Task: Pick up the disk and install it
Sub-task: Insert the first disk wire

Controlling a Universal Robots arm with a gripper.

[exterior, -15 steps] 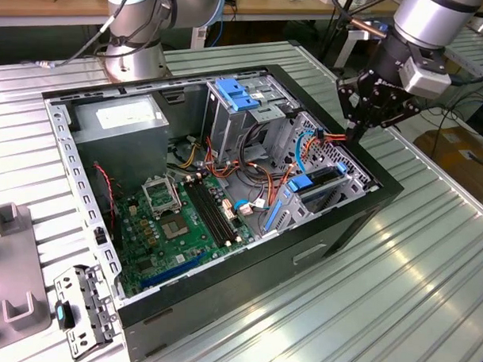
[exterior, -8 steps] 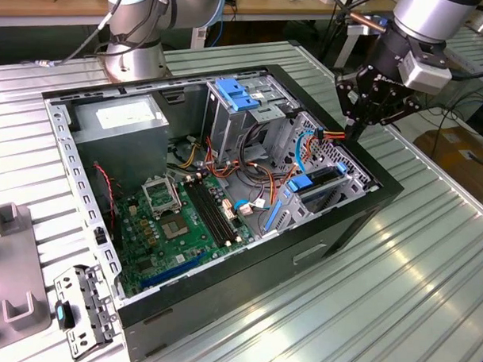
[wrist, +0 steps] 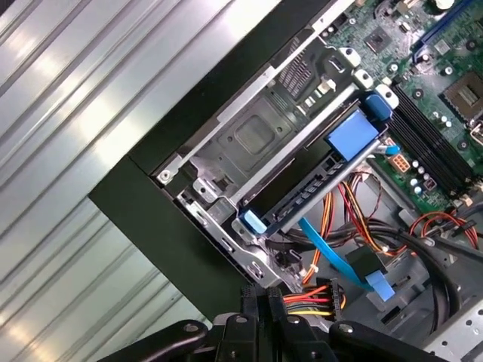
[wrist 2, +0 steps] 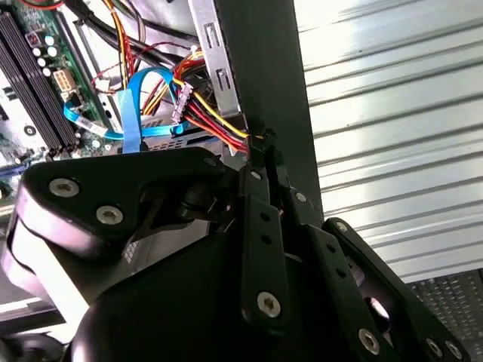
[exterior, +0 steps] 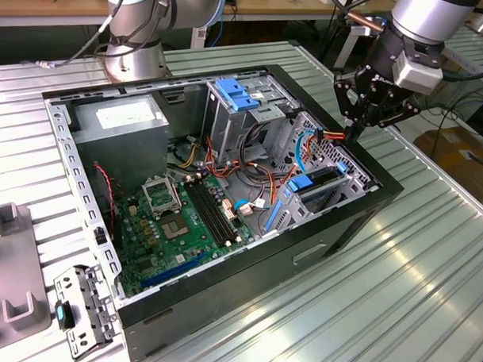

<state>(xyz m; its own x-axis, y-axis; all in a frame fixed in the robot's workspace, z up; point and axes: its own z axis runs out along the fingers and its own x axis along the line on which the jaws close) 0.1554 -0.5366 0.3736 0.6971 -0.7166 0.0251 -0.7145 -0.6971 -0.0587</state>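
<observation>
Hovering my fingers (exterior: pixel 356 131) pinched on the plug of the bundle of red and yellow wires (wrist: pixel 309 296), right over the case's rim. Disk (wrist: pixel 302 200) with its blue rails sits slotted in the metal drive cage (wrist: pixel 249 143) inside the case, just past my fingertips, not touching them.

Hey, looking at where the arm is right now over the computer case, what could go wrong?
The tool hangs at the case's edge, holding the plug of the bundle of red and yellow wires; it might snag or pinch them. The disk sits in its bay beside a thin blue cable, which might get caught during handling.
</observation>
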